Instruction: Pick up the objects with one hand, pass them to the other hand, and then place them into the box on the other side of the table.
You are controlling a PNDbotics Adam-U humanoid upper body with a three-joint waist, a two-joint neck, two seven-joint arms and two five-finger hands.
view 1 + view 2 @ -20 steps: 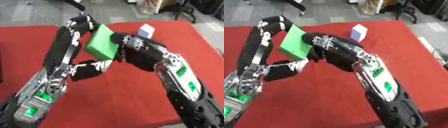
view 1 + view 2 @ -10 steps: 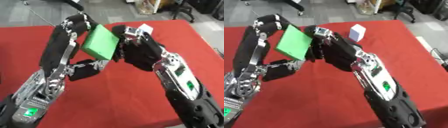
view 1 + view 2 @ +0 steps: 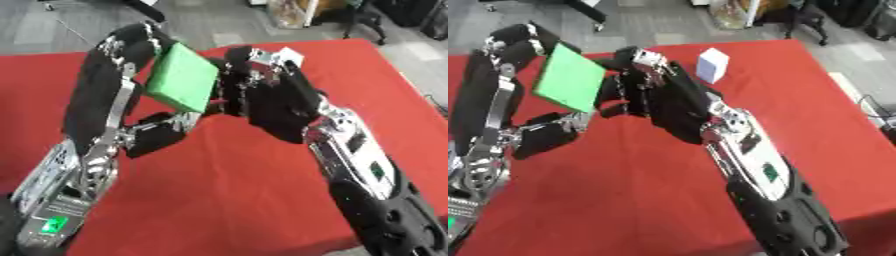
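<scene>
- Red surface [image 3: 658, 200]: white box visible on it in both views.
- Right hand [image 3: 262, 97], centre frame, fingers spread open beside the block; handover not finished.
- Left hand [image 3: 131, 42], upper left, grips the green block [image 3: 182, 77] aloft.
- White object [image 3: 712, 65] stands upper centre, untouched.

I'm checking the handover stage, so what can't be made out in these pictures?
- Left hand: its hold on the green block is only partly hidden behind the block in both eye views.
- Right hand: dark blurred fingers beside the block; contact cannot be told.
- White box: clear in the right eye view, mostly hidden by the right hand in the left eye view.
- No destination box is in view.
</scene>
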